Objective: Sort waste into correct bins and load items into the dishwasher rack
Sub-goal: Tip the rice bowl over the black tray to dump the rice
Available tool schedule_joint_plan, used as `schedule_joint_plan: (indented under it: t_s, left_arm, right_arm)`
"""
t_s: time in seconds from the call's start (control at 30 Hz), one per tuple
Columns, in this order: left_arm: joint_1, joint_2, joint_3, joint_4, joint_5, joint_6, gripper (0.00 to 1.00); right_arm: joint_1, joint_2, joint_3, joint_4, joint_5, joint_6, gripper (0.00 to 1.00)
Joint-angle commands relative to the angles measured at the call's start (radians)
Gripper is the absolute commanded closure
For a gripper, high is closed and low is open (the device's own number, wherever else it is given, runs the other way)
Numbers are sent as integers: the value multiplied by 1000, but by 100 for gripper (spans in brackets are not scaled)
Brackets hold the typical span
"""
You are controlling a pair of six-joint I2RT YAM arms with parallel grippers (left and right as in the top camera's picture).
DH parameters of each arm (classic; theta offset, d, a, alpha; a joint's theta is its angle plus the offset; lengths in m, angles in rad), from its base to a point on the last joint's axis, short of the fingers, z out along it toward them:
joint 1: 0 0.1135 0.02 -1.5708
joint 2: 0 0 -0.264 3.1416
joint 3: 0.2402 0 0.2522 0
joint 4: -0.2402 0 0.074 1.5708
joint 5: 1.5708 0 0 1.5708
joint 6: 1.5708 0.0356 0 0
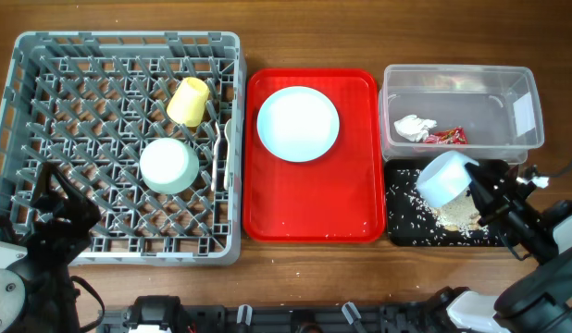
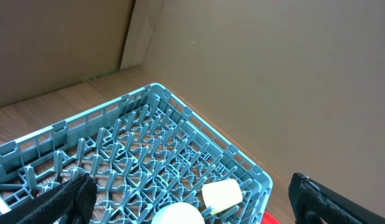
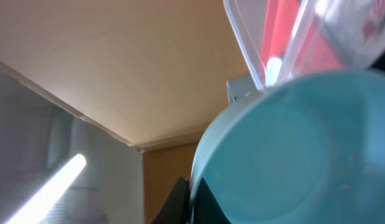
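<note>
My right gripper (image 1: 478, 190) is shut on the rim of a light blue bowl (image 1: 445, 178), tipped on its side over the black bin (image 1: 406, 227), which holds rice and food scraps (image 1: 459, 215). In the right wrist view the bowl (image 3: 298, 149) fills the lower right of the frame, its rim pinched between the fingers (image 3: 189, 199). My left gripper (image 1: 55, 208) is open and empty over the front left of the grey dishwasher rack (image 1: 18, 102). The rack holds a yellow cup (image 1: 188, 101) and an upturned light blue bowl (image 1: 168, 166); both show in the left wrist view (image 2: 221, 194).
A red tray (image 1: 314, 217) in the middle carries a light blue plate (image 1: 298, 123). A clear plastic bin (image 1: 508, 102) at the back right holds crumpled white paper (image 1: 413, 128) and a red wrapper (image 1: 447, 136). A white utensil (image 1: 225, 139) stands at the rack's right edge.
</note>
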Motion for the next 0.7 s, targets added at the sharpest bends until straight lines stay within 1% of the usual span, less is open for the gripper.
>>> schedule_joint_plan:
  t_s: [0.0, 0.1, 0.2, 0.23, 0.27, 0.33, 0.37, 0.47, 0.57, 0.6, 0.67]
  left_arm:
    - [8, -1, 6, 3, -16, -10, 0]
    - [8, -1, 6, 3, -16, -10, 0]
    - [8, -1, 6, 3, -16, -10, 0]
    - [8, -1, 6, 3, -16, -10, 0]
    - [8, -1, 6, 3, -16, -10, 0]
    - [8, -1, 6, 3, -16, -10, 0]
    - [8, -1, 6, 3, -16, -10, 0]
    - [8, -1, 6, 3, -16, -10, 0]
    - [8, -1, 6, 3, -16, -10, 0]
    - [8, -1, 6, 3, -16, -10, 0]
    - [8, -1, 6, 3, -16, -10, 0]
  right_arm:
    - [1, -19, 3, 59, -40, 81, 96]
    - [0, -47, 11, 3, -65, 100, 96]
    - [6, -105, 13, 5, -64, 97, 96]
    - [15, -132, 12, -64, -64, 91, 96]
    - [21, -163, 12, -86, -63, 99, 96]
    - [21, -215, 12, -40, -64, 208, 96]
    - [20, -248, 12, -51, -64, 231, 96]
    - [22, -309, 12, 119, -64, 364, 96]
    - [23, -336, 12, 153, -65, 391, 96]
    - [27, -346, 12, 114, -64, 388, 96]
    - [27, -349, 12, 189, -56, 415, 96]
